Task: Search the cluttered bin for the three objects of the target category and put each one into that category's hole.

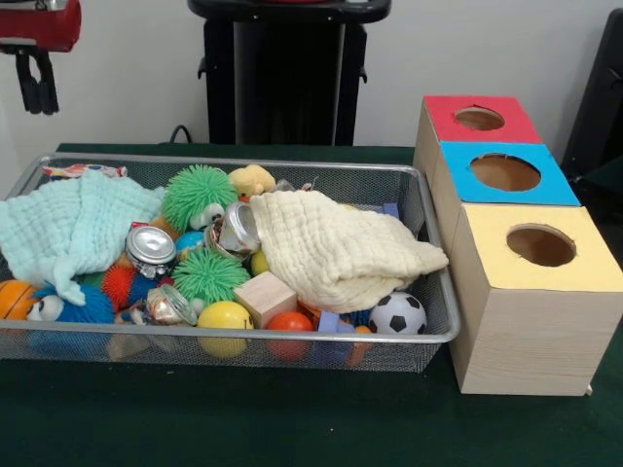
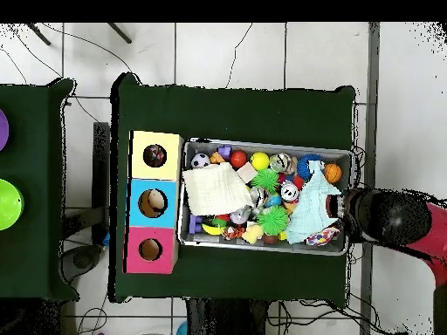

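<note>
Though the gripper (image 1: 35, 92) hangs empty with jaws closed beside the bin (image 1: 428, 209), its clutter looks untouched; the 3 holes hold items I cannot identify.

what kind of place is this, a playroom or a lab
Most likely a robotics lab: a wire mesh bin of toys beside a sorting box with three coloured holes, and a red arm's gripper above.
</note>
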`<action>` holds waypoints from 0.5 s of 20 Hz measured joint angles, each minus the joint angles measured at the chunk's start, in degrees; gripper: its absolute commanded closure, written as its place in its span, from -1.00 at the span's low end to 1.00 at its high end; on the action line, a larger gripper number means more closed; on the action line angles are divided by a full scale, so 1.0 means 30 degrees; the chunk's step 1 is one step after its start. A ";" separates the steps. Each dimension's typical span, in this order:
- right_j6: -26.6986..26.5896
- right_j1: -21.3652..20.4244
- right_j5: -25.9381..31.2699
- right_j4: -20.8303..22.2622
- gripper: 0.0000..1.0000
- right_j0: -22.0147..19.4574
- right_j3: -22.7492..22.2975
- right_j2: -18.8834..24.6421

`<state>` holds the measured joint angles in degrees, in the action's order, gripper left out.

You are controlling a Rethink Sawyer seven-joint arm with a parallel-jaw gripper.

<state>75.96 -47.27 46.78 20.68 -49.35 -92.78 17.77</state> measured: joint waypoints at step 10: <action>-0.0004 0.0287 0.1458 0.0743 -1.00 -0.0070 0.0453 0.1426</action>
<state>75.94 -46.41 51.15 22.91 -49.56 -91.42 22.05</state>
